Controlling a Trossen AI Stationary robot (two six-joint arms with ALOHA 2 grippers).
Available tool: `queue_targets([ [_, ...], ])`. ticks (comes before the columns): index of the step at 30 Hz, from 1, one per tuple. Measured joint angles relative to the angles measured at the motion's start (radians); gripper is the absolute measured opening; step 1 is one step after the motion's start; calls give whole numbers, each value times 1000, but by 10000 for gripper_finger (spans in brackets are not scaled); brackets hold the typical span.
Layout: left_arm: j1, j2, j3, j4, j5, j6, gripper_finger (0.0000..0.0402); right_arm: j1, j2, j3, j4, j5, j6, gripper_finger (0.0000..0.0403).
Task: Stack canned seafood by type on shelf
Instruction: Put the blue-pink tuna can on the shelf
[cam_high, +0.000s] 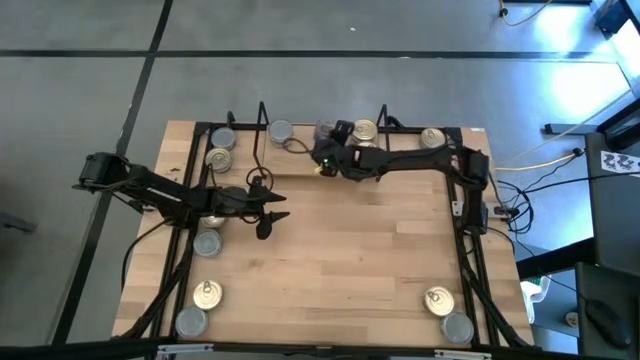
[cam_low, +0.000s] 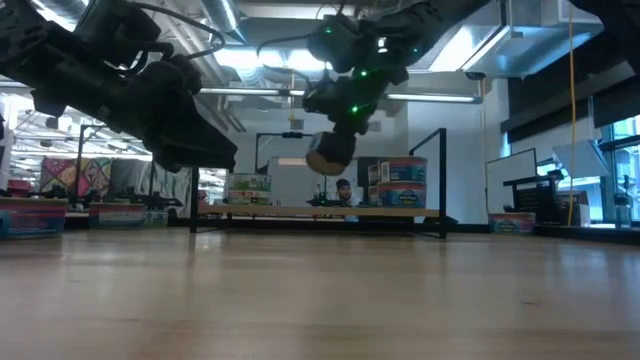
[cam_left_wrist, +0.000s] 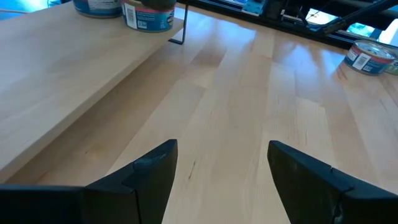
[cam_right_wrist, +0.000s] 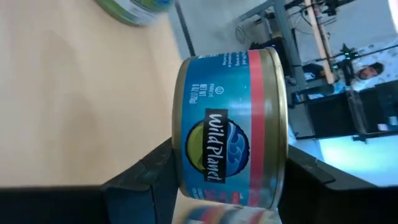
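- High view: the right gripper (cam_high: 325, 160) is over the back part of the shelf (cam_high: 300, 160), near the middle, gripping a tin (cam_high: 327, 168). Tins already stand on the shelf — one at (cam_high: 281, 131), one at (cam_high: 364, 130). The left gripper (cam_high: 270, 212) hangs over bare table, jaws spread and empty. Loose tins lie along both table edges.
- Low view: the held tin (cam_low: 330, 150) hangs clear above the shelf; its lid colour is hard to judge here.
- Right wrist view: the fingers (cam_right_wrist: 146, 174) clamp a blue-and-red labelled tin (cam_right_wrist: 230, 127) by its sides.
- Left wrist view: 2 tins (cam_left_wrist: 148, 14) on the shelf, another on the table (cam_left_wrist: 370, 56).
- To do this well: lower it square onto a same-type tin and open only once seated. The wire uprights and neighbouring tins crowd the approach.
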Motion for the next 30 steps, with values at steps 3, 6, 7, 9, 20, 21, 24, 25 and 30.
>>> queue_targets([
  [3, 0, 0, 0, 0, 0, -1, 249, 7, 44, 19, 3, -35, 23, 199],
  [6, 0, 0, 0, 1, 0, -1, 249, -1, 90, 28, -13, 2, 25, 199],
  [7, 0, 0, 0, 1, 0, -1, 249, -9, 98, 28, -17, 11, 25, 199],
  [9, 0, 0, 0, 1, 0, -1, 249, -24, 109, 30, -20, 8, 36, 199],
  [20, 0, 0, 0, 0, 0, 0, 249, -97, 121, 30, -99, -9, 93, 208],
  [21, 0, 0, 0, 0, 0, 0, 249, -97, 121, 30, -100, -13, 93, 221],
  [24, 0, 0, 0, 0, 0, 0, 249, -97, 121, 30, -103, -53, 93, 269],
  [25, 0, 0, 0, 0, 0, 0, 249, -96, 121, 30, -103, -71, 93, 282],
  [30, 0, 0, 0, 0, 0, 0, 249, -95, 120, 30, -119, -129, 100, 327],
])
